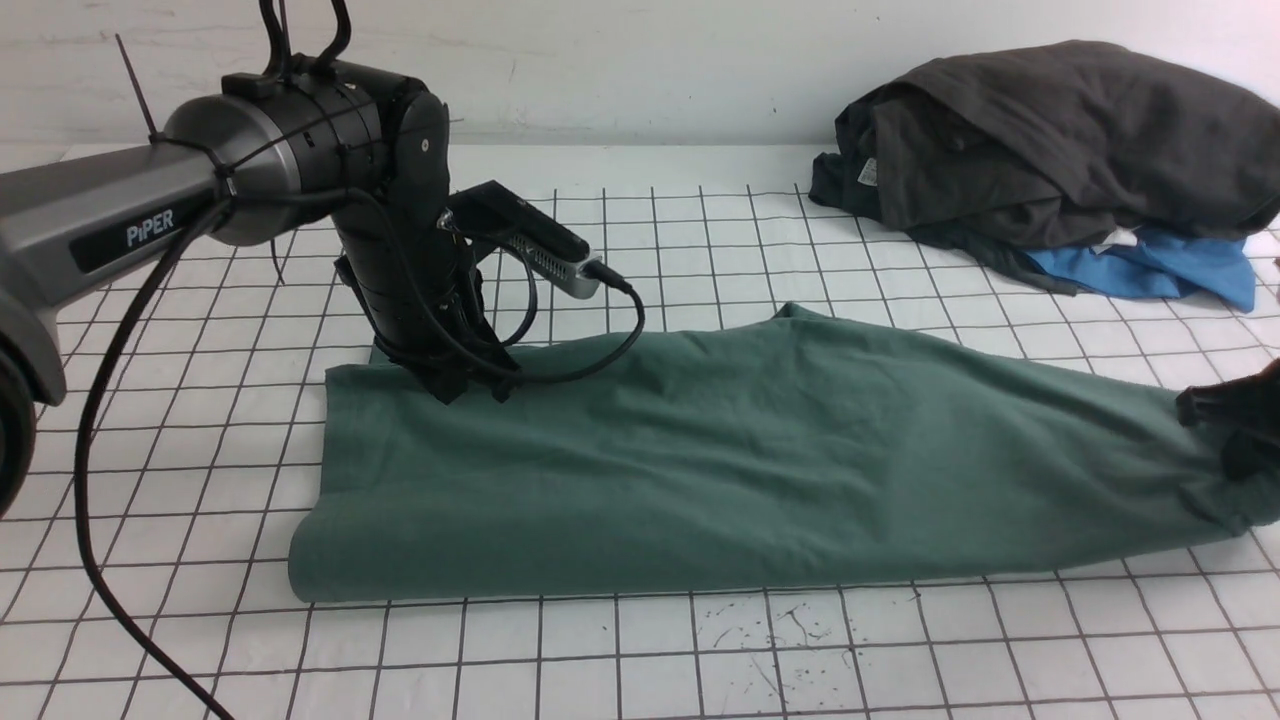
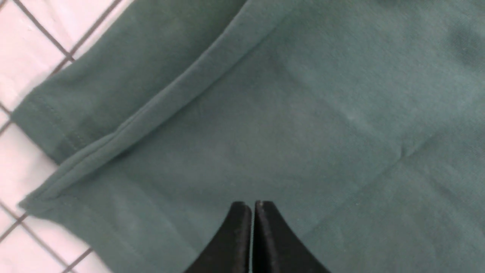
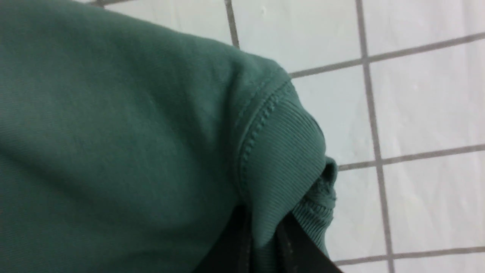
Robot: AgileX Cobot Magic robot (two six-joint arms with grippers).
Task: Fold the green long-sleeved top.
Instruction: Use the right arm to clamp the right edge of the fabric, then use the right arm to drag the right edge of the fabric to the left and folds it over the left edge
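The green long-sleeved top (image 1: 720, 470) lies folded into a long band across the gridded table, from centre left to the right edge. My left gripper (image 1: 470, 385) points straight down onto its far left corner, jaws shut with nothing between them; in the left wrist view the closed fingertips (image 2: 261, 212) rest over plain green cloth (image 2: 303, 113) beside a folded hem. My right gripper (image 1: 1235, 415) sits at the top's right end. The right wrist view shows its jaws shut on the ribbed cuff (image 3: 284, 151), with rib fabric pinched between the two black fingers (image 3: 295, 242).
A heap of dark charcoal-grey clothing (image 1: 1060, 140) with a bright blue garment (image 1: 1160, 270) under it sits at the back right. The left arm's black cable (image 1: 100, 420) loops down over the table's left side. Pen marks (image 1: 780, 625) dot the near squares.
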